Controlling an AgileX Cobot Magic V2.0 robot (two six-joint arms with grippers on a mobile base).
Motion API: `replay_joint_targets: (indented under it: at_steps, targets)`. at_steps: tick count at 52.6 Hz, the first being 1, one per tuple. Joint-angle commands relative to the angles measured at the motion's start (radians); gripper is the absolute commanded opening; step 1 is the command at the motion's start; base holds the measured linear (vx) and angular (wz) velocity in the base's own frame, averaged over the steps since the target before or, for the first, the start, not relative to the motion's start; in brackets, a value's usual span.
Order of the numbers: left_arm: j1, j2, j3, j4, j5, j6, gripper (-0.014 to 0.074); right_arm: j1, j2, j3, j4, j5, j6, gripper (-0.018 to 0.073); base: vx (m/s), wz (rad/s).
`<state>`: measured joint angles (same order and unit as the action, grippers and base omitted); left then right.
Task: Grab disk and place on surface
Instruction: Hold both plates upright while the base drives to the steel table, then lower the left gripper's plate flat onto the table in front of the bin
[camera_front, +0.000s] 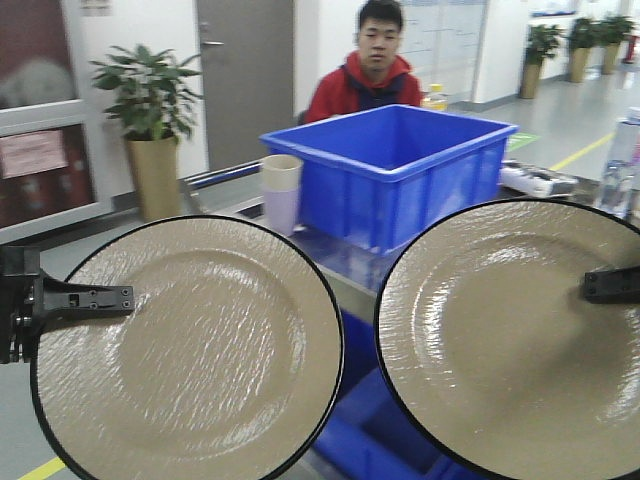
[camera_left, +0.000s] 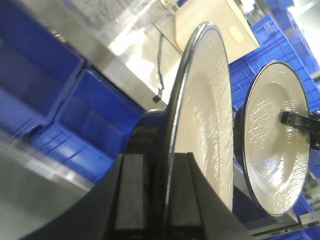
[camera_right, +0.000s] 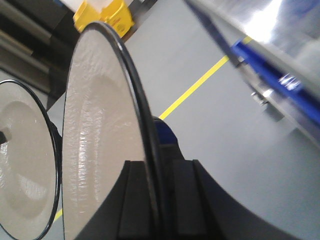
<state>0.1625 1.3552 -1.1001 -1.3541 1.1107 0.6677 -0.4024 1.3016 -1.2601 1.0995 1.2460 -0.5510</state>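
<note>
Blue crate (camera_front: 395, 170) in bkgd; L gripper (camera_left: 159, 200) pinches rim of left disk (camera_front: 190, 350), R gripper (camera_right: 155, 200) pinches right disk (camera_front: 500, 340), both upright, apart

The surface (camera_front: 332, 262) is a shiny grey steel top that mirrors the room's light. A big blue crate (camera_front: 395, 170) stands on it, open side up. Just beside the crate's left corner stands a stack of two cups (camera_front: 281, 190), a beige one nested in a pale one. A white bundle (camera_front: 535, 180) lies at the far right, too blurred to identify.
</note>
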Motion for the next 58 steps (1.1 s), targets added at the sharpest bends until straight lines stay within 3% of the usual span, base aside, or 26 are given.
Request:
replay_joint_targets:
  at_steps: [1,58]
  targets:
    - [-0.002,-0.036,-0.034,-0.144,0.017,-0.016,-0.0005,-0.001,-0.029,-0.030,0.130,0.015,0.003,-0.0009,0.40,-0.54]
    - [-0.002,-0.036,-0.034,-0.144,0.016,-0.016,-0.0005,-0.001,-0.029,-0.030,0.130,0.015,0.003,-0.0009,0.24,-0.59]
